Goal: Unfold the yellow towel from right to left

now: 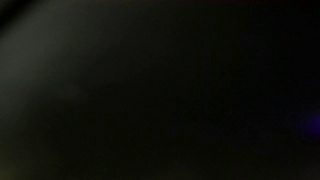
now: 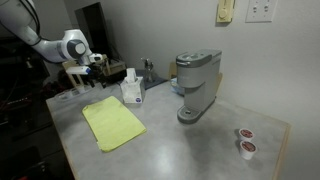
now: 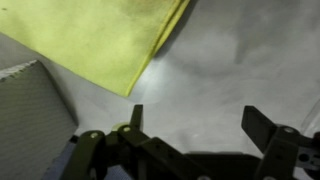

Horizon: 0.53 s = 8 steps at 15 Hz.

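While your arm moves near the back of the table, the lime-yellow soft cloth towel (image 2: pixel 113 123) lies flat on the grey tabletop (image 2: pixel 190 150) in an exterior view, at about 8 o'clock from the coffee machine. It looks like a single spread rectangle, yet you cannot tell from these views whether a fold remains, so judge the unfolding as either finished or not yet started.

Your black two-fingered gripper (image 3: pixel 205 135) stands wide open in the wrist view and holds nothing; its jaws hang clear above bare table. A corner of the towel points toward it from 11 o'clock, apart from the fingers. At 9 o'clock in that view sits the edge of the tissue box.

Counted in an exterior view: one towel, one white robot arm (image 2: pixel 70 45) at 10 o'clock, one white tissue box (image 2: pixel 131 90) just beyond the towel's far edge, one grey pod coffee machine (image 2: pixel 195 85) at centre, and two small round coffee pods (image 2: pixel 244 141) at 4 o'clock, well apart from the towel. One exterior view is entirely dark and shows you nothing.
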Motion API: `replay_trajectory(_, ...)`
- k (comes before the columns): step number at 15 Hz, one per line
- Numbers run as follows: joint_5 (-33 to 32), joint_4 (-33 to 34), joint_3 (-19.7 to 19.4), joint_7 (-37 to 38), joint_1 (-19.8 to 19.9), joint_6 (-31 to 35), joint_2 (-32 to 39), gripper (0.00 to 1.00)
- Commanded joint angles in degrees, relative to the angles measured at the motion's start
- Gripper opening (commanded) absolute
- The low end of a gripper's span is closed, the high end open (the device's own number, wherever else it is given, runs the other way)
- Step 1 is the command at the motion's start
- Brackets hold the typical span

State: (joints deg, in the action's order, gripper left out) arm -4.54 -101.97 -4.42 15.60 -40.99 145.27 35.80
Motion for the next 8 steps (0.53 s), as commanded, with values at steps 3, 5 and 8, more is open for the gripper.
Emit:
replay_trajectory(3, -5.7, 0.4, 1.1, 6.6, 1.4, -1.8, -0.7, 1.00)
replay_trajectory(5, -5.7, 0.4, 1.1, 6.8, 1.3, -1.8, -0.7, 1.00)
replay_trajectory(8, -5.7, 0.4, 1.0, 6.8, 1.3, -1.8, -0.7, 1.00)
